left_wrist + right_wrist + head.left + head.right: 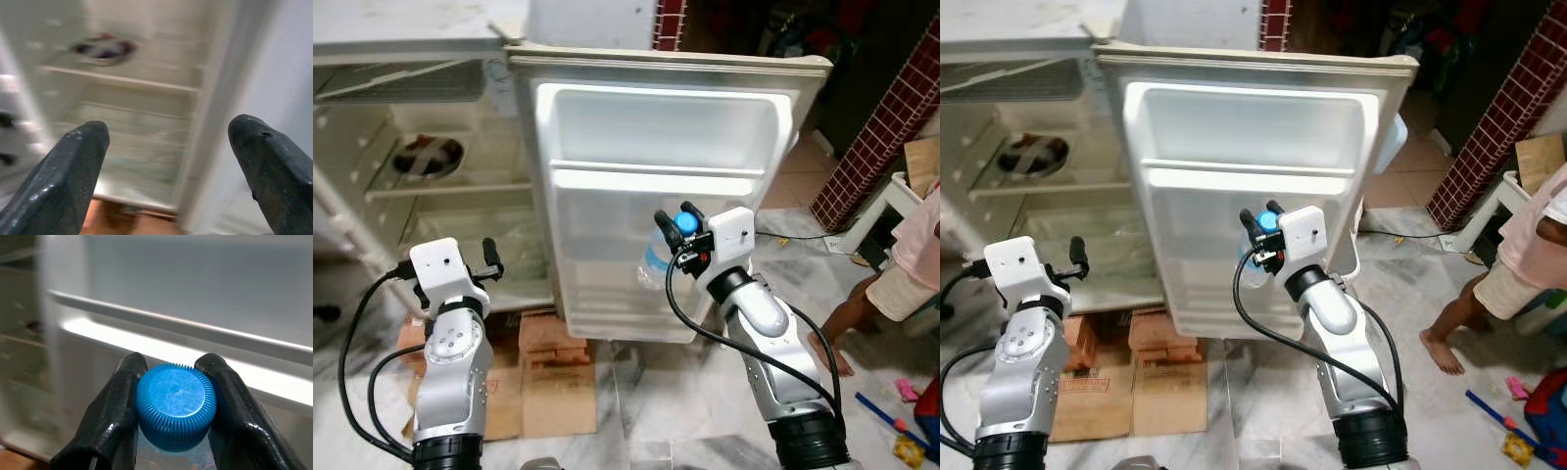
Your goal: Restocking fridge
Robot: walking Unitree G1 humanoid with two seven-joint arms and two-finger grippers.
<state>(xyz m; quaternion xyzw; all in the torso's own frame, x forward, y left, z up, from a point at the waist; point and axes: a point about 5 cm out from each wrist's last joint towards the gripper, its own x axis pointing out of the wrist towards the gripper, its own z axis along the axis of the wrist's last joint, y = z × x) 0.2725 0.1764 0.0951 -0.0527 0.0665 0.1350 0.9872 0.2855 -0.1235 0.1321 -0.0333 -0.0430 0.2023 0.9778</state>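
Note:
My right gripper (pixel 677 223) is shut on the blue cap of a clear plastic water bottle (pixel 656 257), held upright against the inside of the open fridge door (pixel 656 127). In the right wrist view the cap (pixel 176 404) sits squeezed between both black fingers (pixel 113 411), with the door's shelf rail (pixel 195 330) just beyond. My left gripper (pixel 492 258) is open and holds nothing, raised before the fridge's lower compartment (pixel 480 235). The left wrist view looks past its fingers (pixel 63 176) at the fridge shelves (pixel 122 81).
A round dark object (pixel 429 155) lies on an upper fridge shelf. Bricks and flattened cardboard (pixel 548 367) lie under the fridge. A person (pixel 901 264) stands at the right near a white stool (pixel 891 211). A cable (pixel 793 238) crosses the tiled floor.

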